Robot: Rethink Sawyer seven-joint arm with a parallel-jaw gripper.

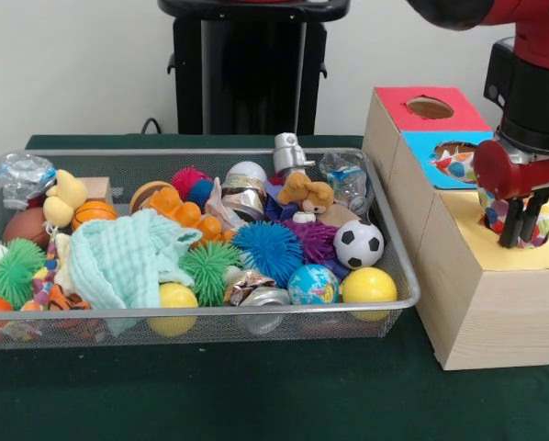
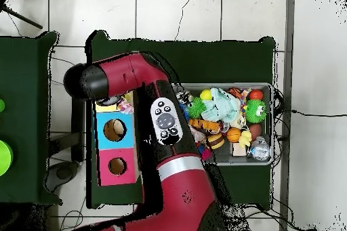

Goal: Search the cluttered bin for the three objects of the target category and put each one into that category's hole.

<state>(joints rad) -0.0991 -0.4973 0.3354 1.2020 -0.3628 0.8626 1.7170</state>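
Over the yellow box's hole (image 1: 522,234) at right: claw (image 1: 522,230) clamped on a spotted ball (image 1: 497,217), about to drop it. Left on the desk (image 1: 256,395), bin (image 1: 398,266) full of toys; more searching likely.

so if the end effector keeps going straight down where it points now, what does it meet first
Probably the colourful object sitting in the hole of the yellow-topped box: the end effector points down right at that opening, though depth is hard to judge.

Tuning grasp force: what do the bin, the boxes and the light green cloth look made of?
Bin: silver wire mesh with a metal rim, see-through walls. Boxes: pale wood, grain lines visible, with coloured tops, probably paper or felt. Cloth: soft woven fabric, crinkled and draped, likely cotton muslin.
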